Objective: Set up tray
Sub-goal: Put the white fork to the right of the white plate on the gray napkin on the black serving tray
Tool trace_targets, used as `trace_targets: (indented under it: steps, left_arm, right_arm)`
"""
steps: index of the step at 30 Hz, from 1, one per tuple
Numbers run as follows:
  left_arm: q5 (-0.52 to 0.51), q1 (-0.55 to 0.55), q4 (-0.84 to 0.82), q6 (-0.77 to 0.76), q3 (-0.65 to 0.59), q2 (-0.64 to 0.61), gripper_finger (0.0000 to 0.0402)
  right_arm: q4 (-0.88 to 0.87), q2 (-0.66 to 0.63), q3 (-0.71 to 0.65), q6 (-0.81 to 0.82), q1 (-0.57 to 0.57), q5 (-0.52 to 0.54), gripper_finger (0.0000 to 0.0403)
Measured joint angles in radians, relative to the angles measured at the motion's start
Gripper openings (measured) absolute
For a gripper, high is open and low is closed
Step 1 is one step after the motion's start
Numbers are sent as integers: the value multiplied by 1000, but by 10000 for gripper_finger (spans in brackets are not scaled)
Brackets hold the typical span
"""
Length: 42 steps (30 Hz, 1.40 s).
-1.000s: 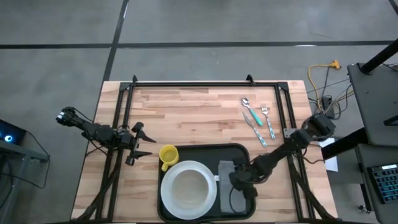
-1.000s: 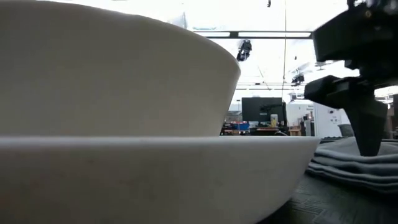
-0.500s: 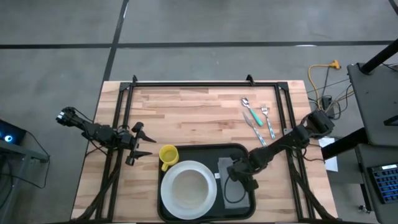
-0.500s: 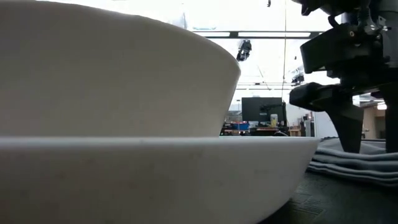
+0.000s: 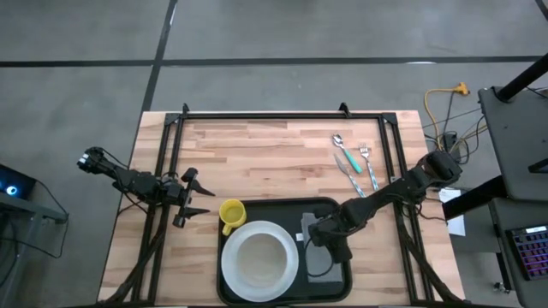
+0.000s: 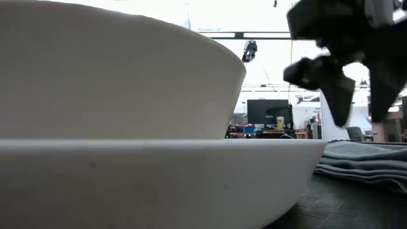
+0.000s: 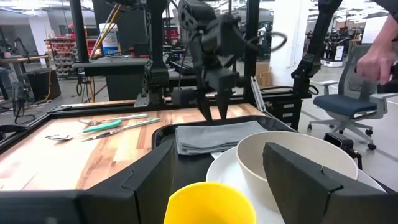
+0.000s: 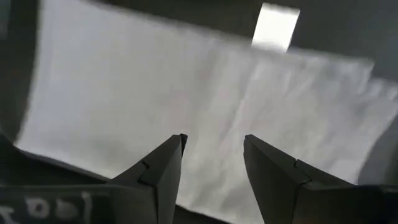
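Observation:
The black tray (image 5: pixel 282 210) lies at the table's near edge. On it a white bowl (image 5: pixel 257 261) stands in a white plate (image 6: pixel 159 178), and a folded grey napkin (image 5: pixel 320 259) lies flat to the right of them. A yellow cup (image 5: pixel 231 214) stands in the tray's far left corner. My right gripper (image 5: pixel 319 237) hangs open just above the napkin's far end (image 8: pixel 186 93), fingers pointing down, nothing between them. My left gripper (image 5: pixel 195 197) waits open and level at the table's left, aimed at the cup.
A spoon (image 5: pixel 336 141), a teal-handled knife (image 5: pixel 347 162) and a teal-handled fork (image 5: pixel 369 164) lie on the wood at the far right. A black frame (image 5: pixel 282 114) borders the table. A person's hand (image 7: pixel 379 56) shows in the room beyond.
My right gripper has risen off the napkin and moved toward the table's far edge and a little toward its left edge. The napkin stays flat on the tray.

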Motion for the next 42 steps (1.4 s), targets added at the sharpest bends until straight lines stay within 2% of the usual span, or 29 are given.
trace_targets:
  steps: [5, 15, 22, 24, 28, 31, 35, 42]
  left_arm:
    - [0, 0, 0, 0, 0, 0, 224]
    - [0, 0, 0, 0, 0, 0, 224]
    - [0, 0, 0, 0, 0, 0, 224]
    - [0, 0, 0, 0, 0, 0, 224]
    - [0, 0, 2, 0, 0, 0, 224]
    - [0, 0, 2, 0, 0, 0, 224]
    - [0, 0, 2, 0, 0, 0, 224]
    - [0, 0, 3, 0, -1, 0, 224]
  right_arm:
    - [-87, -14, 80, 35, -19, 12, 152]
    - [-87, -138, 90, 350, -96, 4, 144]
    - [-79, -202, 89, 368, -100, 11, 145]
    - [-76, -205, 89, 474, -111, 37, 142]
    - [-194, -205, 65, 822, -198, 59, 137]
    - [-209, -207, 24, 926, -248, 58, 138]
    - [-166, -219, -15, 927, -301, -23, 142]
    - [-198, -259, -63, 863, -396, -58, 145]
